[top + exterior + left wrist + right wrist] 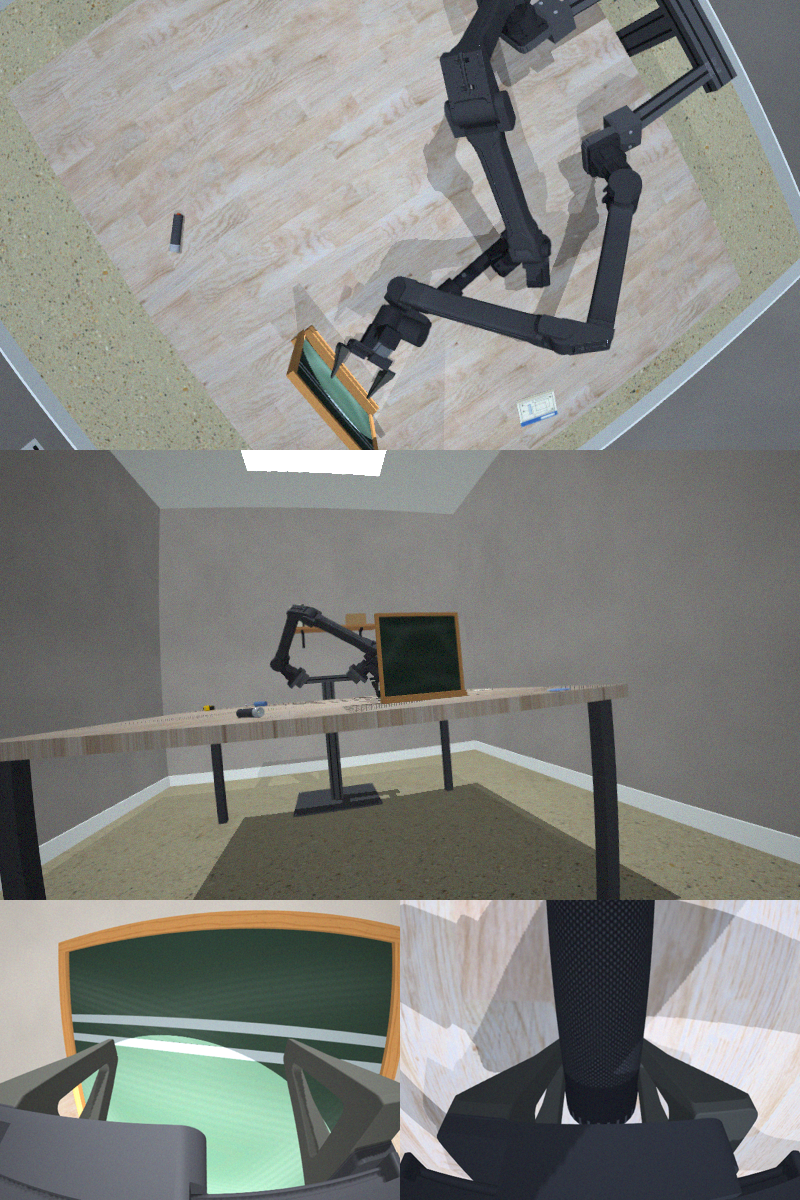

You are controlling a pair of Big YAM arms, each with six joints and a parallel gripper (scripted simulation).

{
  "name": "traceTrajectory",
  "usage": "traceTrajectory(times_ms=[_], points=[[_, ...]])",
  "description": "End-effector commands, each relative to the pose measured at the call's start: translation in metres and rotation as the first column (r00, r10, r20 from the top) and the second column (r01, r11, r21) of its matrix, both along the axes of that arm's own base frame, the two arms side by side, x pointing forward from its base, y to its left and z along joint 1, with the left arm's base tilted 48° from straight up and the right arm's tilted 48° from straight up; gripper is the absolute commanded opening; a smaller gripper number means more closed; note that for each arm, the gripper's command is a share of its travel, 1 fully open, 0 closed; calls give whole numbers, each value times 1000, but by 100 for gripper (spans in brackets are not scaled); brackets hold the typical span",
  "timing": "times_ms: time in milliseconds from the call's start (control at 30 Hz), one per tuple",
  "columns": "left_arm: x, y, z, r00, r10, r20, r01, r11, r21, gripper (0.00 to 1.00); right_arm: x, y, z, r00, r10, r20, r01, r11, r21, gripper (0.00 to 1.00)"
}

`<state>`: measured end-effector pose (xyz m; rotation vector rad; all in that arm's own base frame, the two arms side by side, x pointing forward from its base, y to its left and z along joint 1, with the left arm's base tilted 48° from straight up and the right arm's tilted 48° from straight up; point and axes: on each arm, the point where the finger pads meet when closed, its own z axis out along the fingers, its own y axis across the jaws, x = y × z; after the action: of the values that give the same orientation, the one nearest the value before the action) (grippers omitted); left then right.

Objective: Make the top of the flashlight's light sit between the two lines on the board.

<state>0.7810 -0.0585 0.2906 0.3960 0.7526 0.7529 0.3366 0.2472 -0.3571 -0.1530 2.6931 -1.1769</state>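
The board (294, 358) (419, 654) (225, 971) stands upright, with an upper line (225, 1025) and a lower line (271, 1056) across its face. A bright round light patch (193, 1093) covers its lower part. In the left wrist view the patch's top edge is in the gap, just above the lower line. My right gripper (601, 1047) is shut on the dark flashlight (472, 273) (600, 996), which points toward the board. My left gripper (351, 386) (200, 1048) is open and empty, close in front of the board's face. The flashlight's lens is hidden.
A second dark flashlight-like cylinder (176, 232) (250, 712) lies apart on the table. A white and blue card (537, 408) lies near another edge. Small yellow (208, 708) and blue (260, 704) objects show in the exterior view. The left forearm passes near the flashlight's front end.
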Motion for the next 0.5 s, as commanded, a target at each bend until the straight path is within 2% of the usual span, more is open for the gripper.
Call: traceTrajectory(times_ms=[0, 67, 133, 167, 200, 233, 467], points=[[-2, -26, 7, 997, -24, 68, 23, 999, 27, 100, 1, 1, -2, 1000, 6, -8, -6, 1000, 4, 29], [-6, -26, 37, 995, -39, 87, 38, 999, 7, 100, 1, 1, -2, 1000, 6, -8, -6, 1000, 4, 29], [-6, -26, 37, 995, -39, 87, 38, 999, 7, 100, 1, 1, -2, 1000, 6, -8, -6, 1000, 4, 29], [-3, -9, 30, 998, -18, 60, 19, 1000, -4, 100, 1, 1, -2, 1000, 6, -8, -6, 1000, 4, 29], [-3, -5, 0, 999, -1, 40, 1, 1000, 9, 100, 1, 1, -2, 1000, 6, -8, -6, 1000, 4, 29], [-3, 1, -2, 999, 6, 35, -6, 1000, 9, 100, 1, 1, -2, 1000, 6, -8, -6, 1000, 4, 29], [-11, 6, 20, 998, 11, 60, -11, 1000, 4, 100, 1, 1, -2, 1000, 6, -8, -6, 1000, 4, 29]])
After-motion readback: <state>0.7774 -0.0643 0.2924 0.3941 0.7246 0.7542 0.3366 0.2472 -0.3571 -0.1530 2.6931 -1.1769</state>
